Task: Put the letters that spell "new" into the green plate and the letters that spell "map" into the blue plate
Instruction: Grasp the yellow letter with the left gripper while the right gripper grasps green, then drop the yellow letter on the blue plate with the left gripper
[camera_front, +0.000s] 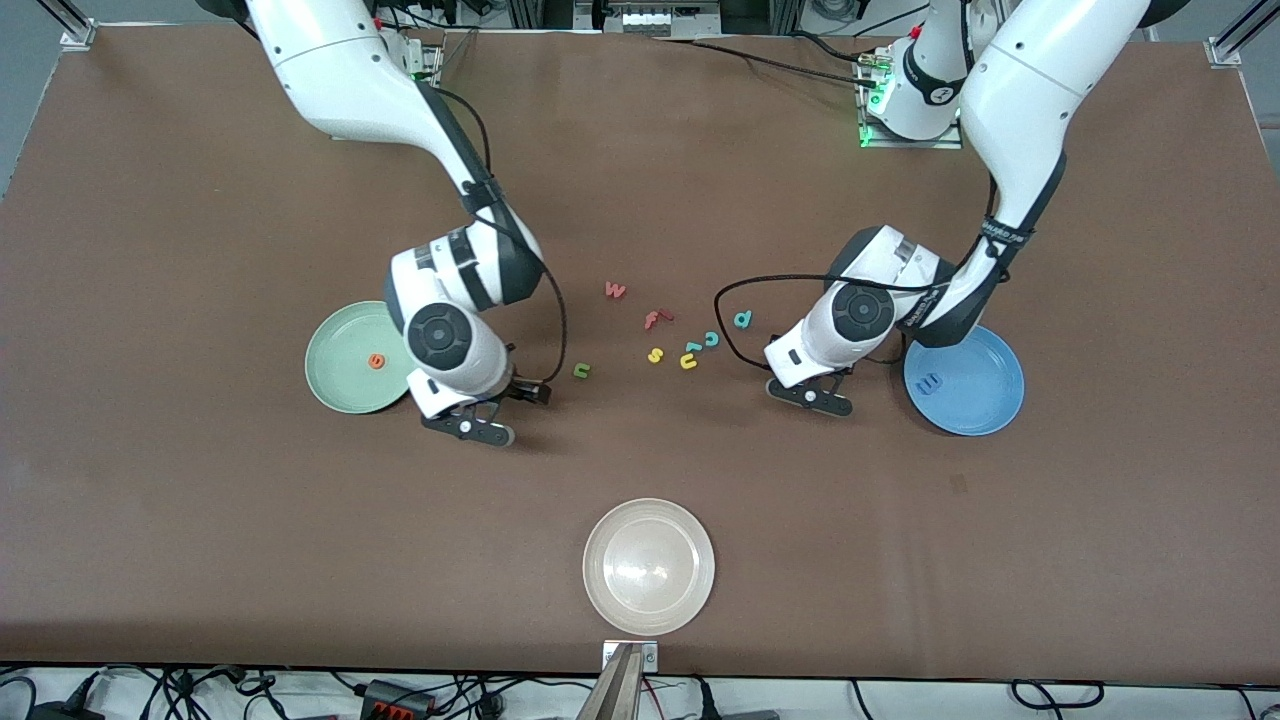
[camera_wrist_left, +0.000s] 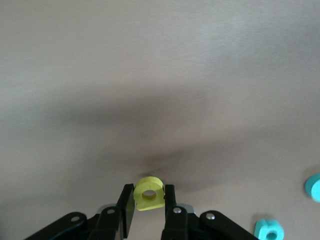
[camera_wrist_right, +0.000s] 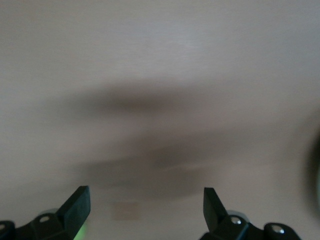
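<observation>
Table (camera_front: 200, 520): plain brown.
Green plate (camera_front: 340, 385): pale mint; orange e (camera_front: 376, 361) on it.
Blue plate (camera_front: 985, 400): mid-blue; blue m (camera_front: 930, 382) on it.
Third plate (camera_front: 649, 566): whitish-beige.
Loose letters: pinkish-red w (camera_front: 615, 290), red f (camera_front: 655, 318), teal p (camera_front: 742, 319), teal c (camera_front: 712, 339), yellow s (camera_front: 655, 355), yellow u (camera_front: 688, 361), dark green n (camera_front: 581, 371).
Yellow a (camera_wrist_left: 149, 193): bright yellow.
Arms: white, dark grey joints.
Left gripper (camera_wrist_left: 150, 212): black.
Right gripper (camera_wrist_right: 145, 205): black.
</observation>
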